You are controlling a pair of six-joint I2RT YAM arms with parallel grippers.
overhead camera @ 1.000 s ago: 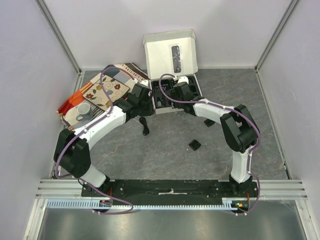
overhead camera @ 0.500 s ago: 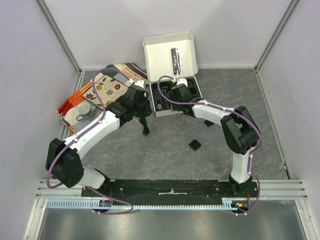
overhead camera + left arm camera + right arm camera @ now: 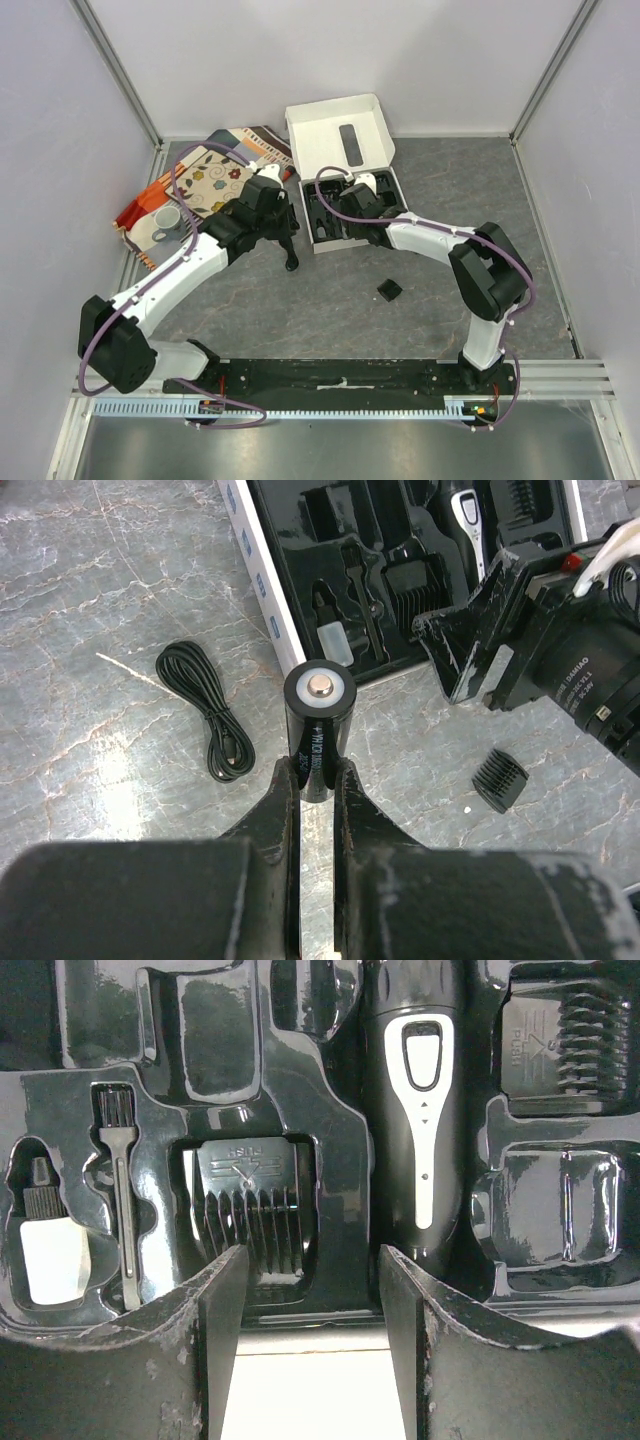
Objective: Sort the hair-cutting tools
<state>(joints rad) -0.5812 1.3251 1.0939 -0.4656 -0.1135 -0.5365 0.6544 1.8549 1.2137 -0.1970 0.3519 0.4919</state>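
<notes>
Clipper (image 3: pixel 425 1110), likely rigid, slick and heaviest, sits in the tray (image 3: pixel 560 1200) beneath the parted, empty right jaws, best taken mid-body; limp cord (image 3: pixel 205 715) lies on the worktop (image 3: pixel 100 580); light, smooth cylinder (image 3: pixel 318 730) is clamped in the left jaws.

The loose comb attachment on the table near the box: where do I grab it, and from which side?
Come down from above and close on the comb attachment across its two plain outer sides, not the toothed end. It lies flat and alone on the table, so a side approach would likely just push it.
</notes>
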